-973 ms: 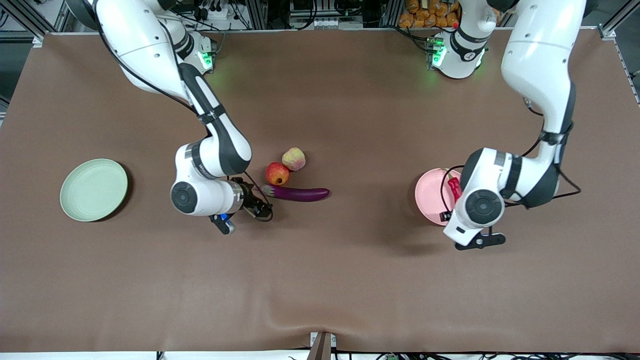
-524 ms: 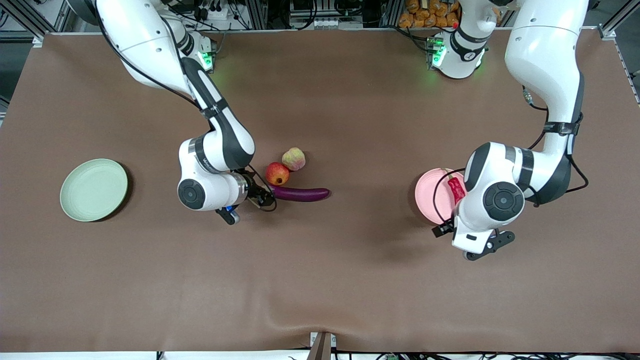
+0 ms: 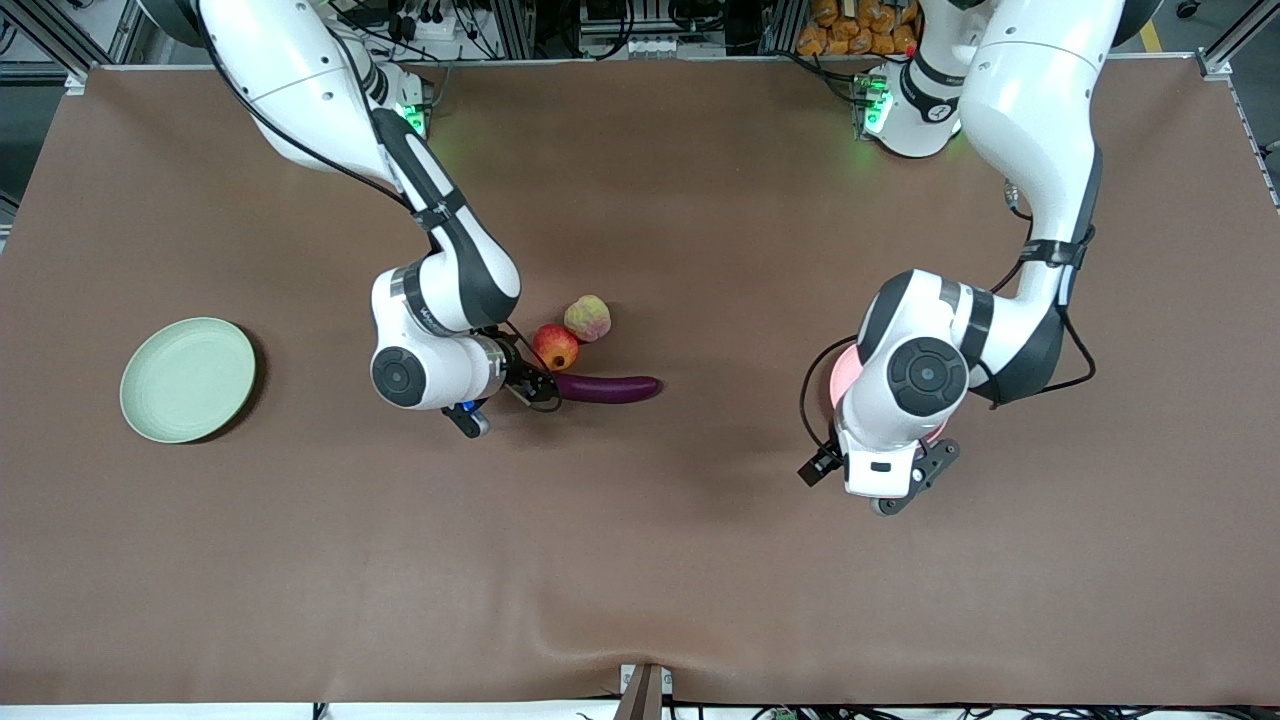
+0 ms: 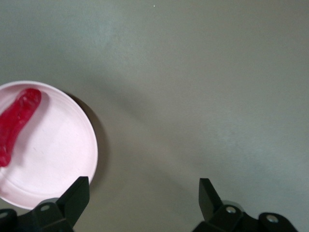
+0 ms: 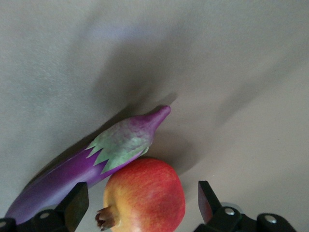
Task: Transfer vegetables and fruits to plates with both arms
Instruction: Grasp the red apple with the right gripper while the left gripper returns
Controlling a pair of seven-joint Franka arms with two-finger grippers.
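The purple eggplant (image 3: 610, 389) lies mid-table, its stem cap (image 5: 123, 142) touching the red-orange fruit (image 3: 554, 345) (image 5: 145, 195). The yellow-green fruit (image 3: 588, 318) sits just beside that one, farther from the front camera. My right gripper (image 3: 535, 385) (image 5: 142, 205) is low at the eggplant's stem end, open, with the red-orange fruit between its fingers and a gap on each side. The pink plate (image 4: 53, 159) (image 3: 840, 372) holds the red chili (image 4: 17, 123). My left gripper (image 3: 915, 478) (image 4: 143, 193) hangs open and empty over bare table at the plate's edge; the arm hides most of the plate in the front view.
The pale green plate (image 3: 187, 380) lies empty toward the right arm's end of the table. Brown cloth covers the table, with a raised fold near the front edge (image 3: 640, 640). Cables and equipment stand along the edge by the arm bases.
The right gripper has shifted only a little by the eggplant's stem, and the red-orange fruit is between its fingers. The left arm has swung off the pink plate toward mid-table, leaving the chili on it.
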